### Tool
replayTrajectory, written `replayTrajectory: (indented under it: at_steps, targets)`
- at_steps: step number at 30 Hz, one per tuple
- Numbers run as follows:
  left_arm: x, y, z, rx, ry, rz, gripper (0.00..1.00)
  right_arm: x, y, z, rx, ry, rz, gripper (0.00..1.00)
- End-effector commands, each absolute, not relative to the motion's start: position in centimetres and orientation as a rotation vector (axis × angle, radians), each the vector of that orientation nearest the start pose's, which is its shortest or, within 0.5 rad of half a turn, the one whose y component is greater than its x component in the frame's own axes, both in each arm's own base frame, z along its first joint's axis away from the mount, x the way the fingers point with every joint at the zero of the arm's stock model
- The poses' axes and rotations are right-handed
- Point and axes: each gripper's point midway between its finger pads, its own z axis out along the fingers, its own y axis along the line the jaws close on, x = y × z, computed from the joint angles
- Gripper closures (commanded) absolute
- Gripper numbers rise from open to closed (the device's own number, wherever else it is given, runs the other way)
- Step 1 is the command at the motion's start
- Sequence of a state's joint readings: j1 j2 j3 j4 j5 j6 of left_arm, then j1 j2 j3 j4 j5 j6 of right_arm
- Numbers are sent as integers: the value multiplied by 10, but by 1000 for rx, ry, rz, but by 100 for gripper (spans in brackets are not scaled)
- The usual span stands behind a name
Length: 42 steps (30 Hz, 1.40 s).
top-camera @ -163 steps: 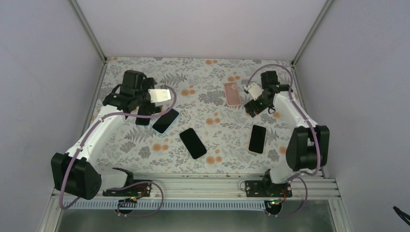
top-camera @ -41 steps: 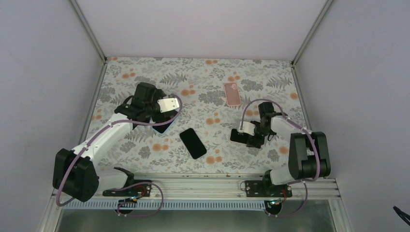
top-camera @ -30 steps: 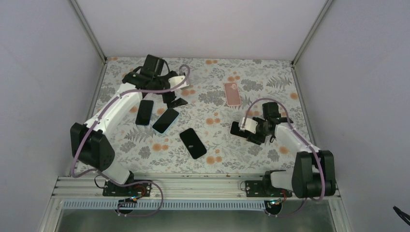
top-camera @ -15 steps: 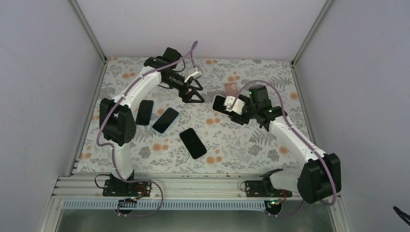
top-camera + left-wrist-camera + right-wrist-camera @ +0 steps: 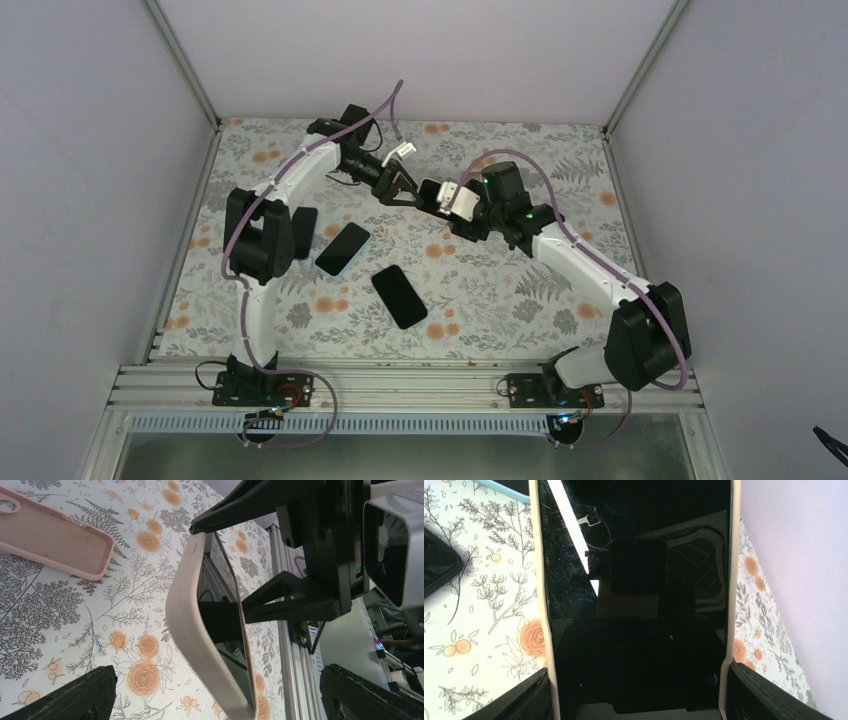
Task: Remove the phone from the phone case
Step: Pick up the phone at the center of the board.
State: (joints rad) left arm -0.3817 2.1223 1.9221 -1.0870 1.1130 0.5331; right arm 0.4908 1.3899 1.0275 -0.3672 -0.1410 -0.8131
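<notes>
White arms (image 5: 585, 265), black joints (image 5: 645, 332), purple cables (image 5: 391, 100)

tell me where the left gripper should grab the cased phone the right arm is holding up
Grip the free end of the cream case, nearest the left gripper, coming end-on. The right gripper clamps the far end, and the phone hangs edge-on between the open left fingers.

The top camera sits high behind my bases (image 5: 250, 385), looking down over the whole table (image 5: 500, 300) from afar. My left wrist camera looks sidelong at the phone (image 5: 210, 630), close, edge-on. My right wrist camera faces its screen, even nearer, filling the frame. All three views share that phone.
</notes>
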Motion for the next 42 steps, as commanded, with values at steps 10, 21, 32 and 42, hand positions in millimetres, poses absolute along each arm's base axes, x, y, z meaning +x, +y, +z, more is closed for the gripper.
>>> replayTrajectory:
  at_steps: [10, 21, 32, 42]
  targets:
    - [361, -315, 216, 1235, 2011, -1587, 15, 373, 257, 215, -1361, 1658, -31, 46]
    - [363, -316, 207, 1239, 2013, -1618, 55, 366, 268, 226, -1383, 1630, -36, 46]
    - [353, -316, 236, 1272, 1911, -1643, 98, 348, 274, 220, -1460, 1628, 37, 33]
    - [323, -295, 269, 1637, 1775, -1093, 98, 288, 239, 238, -1630, 1637, 547, 0]
